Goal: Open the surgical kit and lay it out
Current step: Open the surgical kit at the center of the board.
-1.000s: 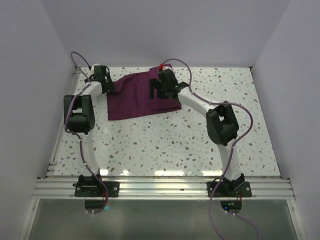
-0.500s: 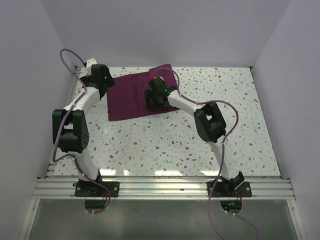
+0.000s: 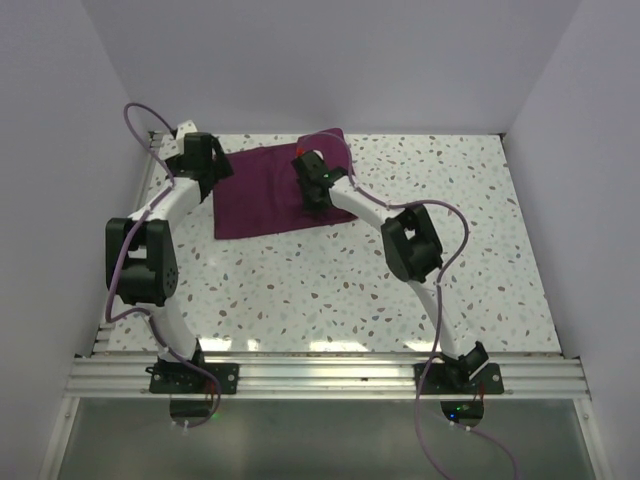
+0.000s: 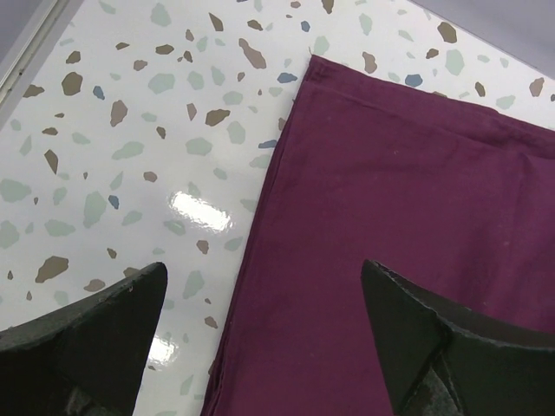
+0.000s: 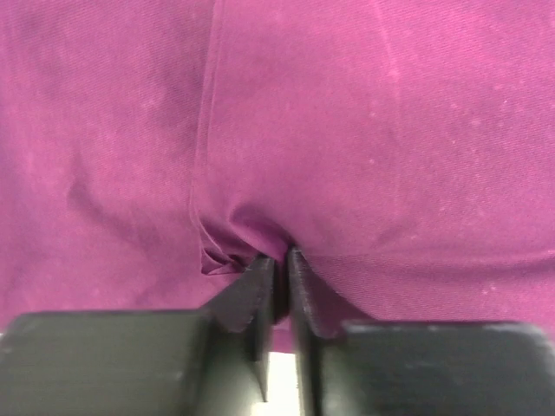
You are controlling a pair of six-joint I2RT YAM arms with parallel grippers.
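The surgical kit (image 3: 258, 196) is a dark purple cloth wrap lying flat at the back of the table, left of centre. My left gripper (image 3: 212, 172) hovers open over its left edge. In the left wrist view the cloth (image 4: 408, 182) and bare table show between the wide-apart fingers of that gripper (image 4: 263, 269). My right gripper (image 3: 314, 192) sits low on the right part of the wrap. In the right wrist view this gripper (image 5: 281, 253) is shut on a small puckered fold of the cloth (image 5: 364, 130). Whatever is inside the wrap is hidden.
The speckled terrazzo table (image 3: 400, 280) is boxed in by pale walls at the left, back and right. An aluminium rail (image 3: 320, 378) carrying both arm bases runs along the near edge. Purple cables (image 3: 140, 125) loop off both arms.
The right gripper has come down onto the wrap and closed on a fold of cloth. The left arm's elbow swung out to the left and its gripper stays open over the cloth's left edge.
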